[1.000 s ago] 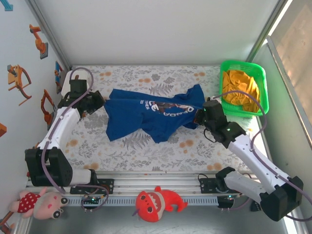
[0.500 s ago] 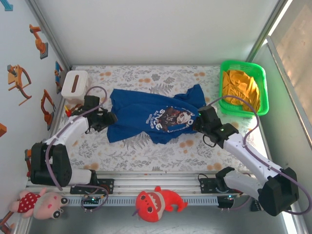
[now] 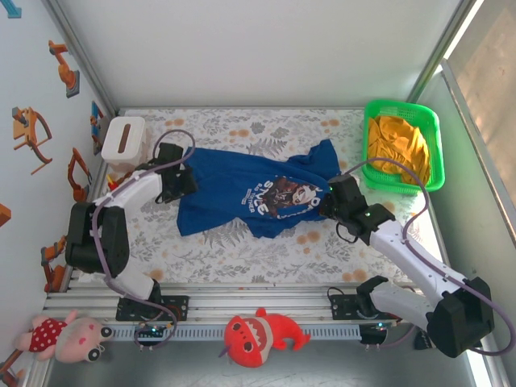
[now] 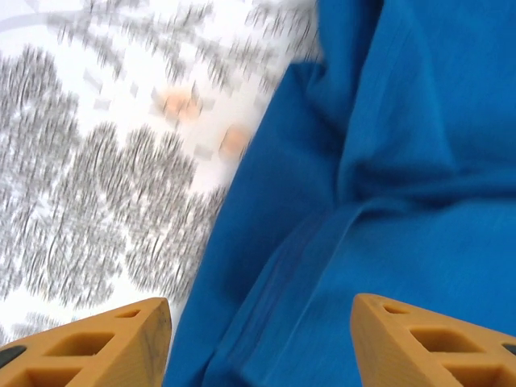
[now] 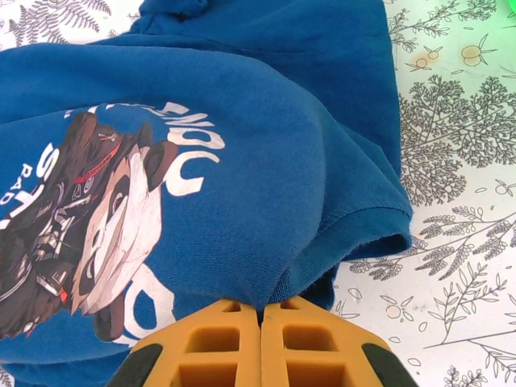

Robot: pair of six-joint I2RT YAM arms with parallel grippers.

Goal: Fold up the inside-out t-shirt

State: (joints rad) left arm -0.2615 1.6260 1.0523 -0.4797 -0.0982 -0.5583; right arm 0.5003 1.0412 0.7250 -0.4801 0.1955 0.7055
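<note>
While right gripper (image 5: 260, 316) clamps blue t-shirt (image 3: 234, 189) by shoulder end, mid-frame on floral tablecloth (image 3: 242, 246), left gripper (image 4: 262, 322) hangs spread above shirt's left edge; best pinch edge cleanly, then tension evenly.

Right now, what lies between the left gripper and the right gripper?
The blue t-shirt spans that whole stretch in the top view. The left gripper hangs open over its left edge; the right gripper is shut on its right side.

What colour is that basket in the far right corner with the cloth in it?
The basket is bright green, seen best in the top external view.
</note>
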